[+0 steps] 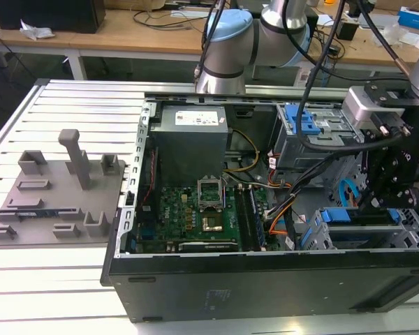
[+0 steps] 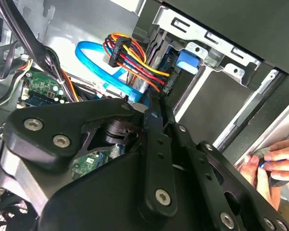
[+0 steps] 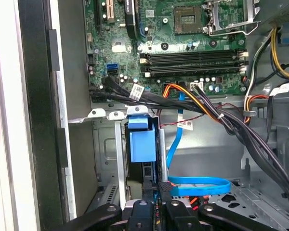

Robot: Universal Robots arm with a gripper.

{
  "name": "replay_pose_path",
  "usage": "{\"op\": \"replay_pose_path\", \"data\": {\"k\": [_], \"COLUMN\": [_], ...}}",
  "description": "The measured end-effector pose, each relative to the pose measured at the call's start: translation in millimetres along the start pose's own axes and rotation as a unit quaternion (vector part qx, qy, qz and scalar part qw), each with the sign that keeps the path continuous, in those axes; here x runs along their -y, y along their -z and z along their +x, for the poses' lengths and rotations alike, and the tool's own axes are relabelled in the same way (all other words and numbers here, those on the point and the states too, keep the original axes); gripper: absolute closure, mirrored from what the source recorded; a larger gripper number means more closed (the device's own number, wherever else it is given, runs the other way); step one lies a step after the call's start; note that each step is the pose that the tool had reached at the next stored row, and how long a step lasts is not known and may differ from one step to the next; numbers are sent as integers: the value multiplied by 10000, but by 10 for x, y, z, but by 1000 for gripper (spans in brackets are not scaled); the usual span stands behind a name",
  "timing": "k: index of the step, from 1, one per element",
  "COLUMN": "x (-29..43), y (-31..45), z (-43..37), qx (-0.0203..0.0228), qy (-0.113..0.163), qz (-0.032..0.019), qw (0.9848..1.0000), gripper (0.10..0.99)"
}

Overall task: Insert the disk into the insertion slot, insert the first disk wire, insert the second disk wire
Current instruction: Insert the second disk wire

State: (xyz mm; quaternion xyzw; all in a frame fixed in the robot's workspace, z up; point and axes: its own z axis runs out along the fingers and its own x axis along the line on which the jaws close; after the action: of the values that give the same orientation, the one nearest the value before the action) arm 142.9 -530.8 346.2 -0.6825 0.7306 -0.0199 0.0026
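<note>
Hovering over insertion slot (image 3: 116,159), gripper (image 3: 156,204) pinched near-closed on cable plug at end of blue-framed disk (image 3: 140,144); loose blue wire (image 3: 197,185) beside it risks snagging.

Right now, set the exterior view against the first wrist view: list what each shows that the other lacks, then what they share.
Exterior view adds: the arm, the power supply and a grey fixture tray on the table outside the case. First wrist view adds: a blue port on the board and a white cable tag. Shared: the motherboard with its socket, the blue cable and the blue carrier.
</note>
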Motion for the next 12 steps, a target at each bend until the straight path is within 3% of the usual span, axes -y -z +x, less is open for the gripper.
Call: {"op": "replay_pose_path", "data": {"k": [3, 12], "x": [2, 5], "y": [81, 108], "z": [0, 1], "qx": [-7, -18], "qy": [1, 0], "qz": [1, -14], "qw": [10000, 10000], "gripper": [925, 925]}}
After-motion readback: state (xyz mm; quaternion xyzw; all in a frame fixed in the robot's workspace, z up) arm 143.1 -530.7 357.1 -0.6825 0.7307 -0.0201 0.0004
